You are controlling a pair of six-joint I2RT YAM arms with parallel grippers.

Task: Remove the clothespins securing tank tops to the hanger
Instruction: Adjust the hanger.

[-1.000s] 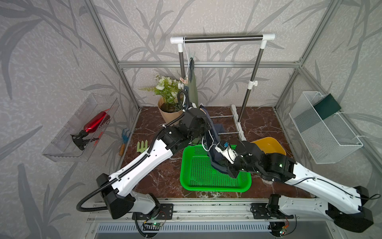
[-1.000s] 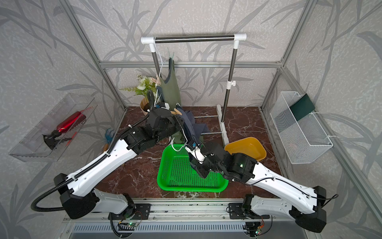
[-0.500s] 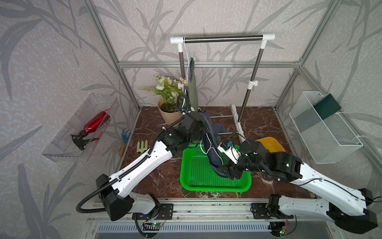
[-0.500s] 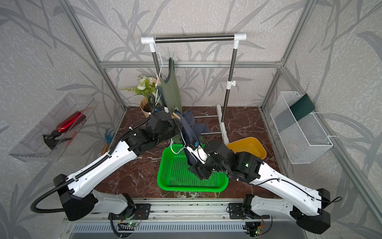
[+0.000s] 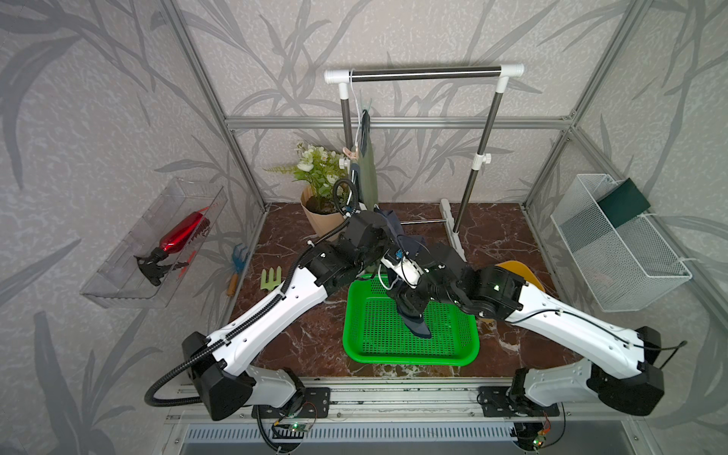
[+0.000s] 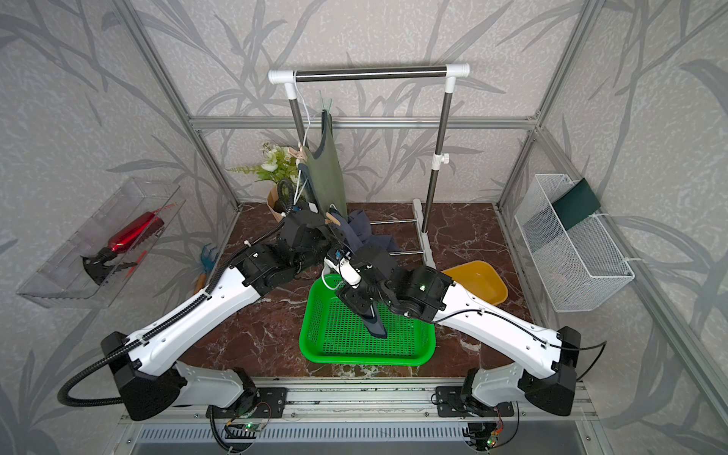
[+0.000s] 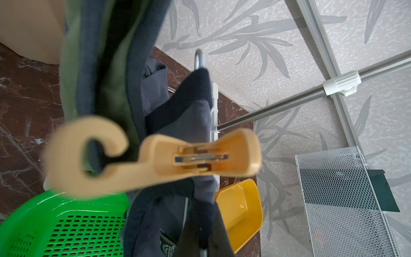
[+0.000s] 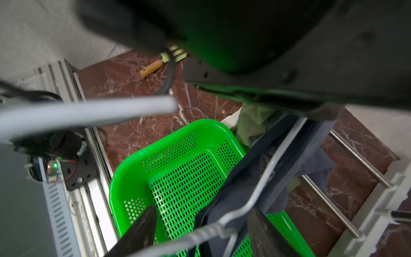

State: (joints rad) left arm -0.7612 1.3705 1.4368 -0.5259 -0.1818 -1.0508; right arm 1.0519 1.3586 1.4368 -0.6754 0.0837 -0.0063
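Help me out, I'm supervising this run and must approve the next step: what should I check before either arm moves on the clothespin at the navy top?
1. Clothespin off the navy tank top: not ok, it is on the fabric.
2. Right gripper open: ok, its fingers stand apart with the hanger wire between them.
3. Left gripper hold: ok, it is shut on the navy top.
4. Green basket under the navy top's hanging end: ok.
5. Olive tank top free of pins: not ok, a second clothespin sits at its edge.
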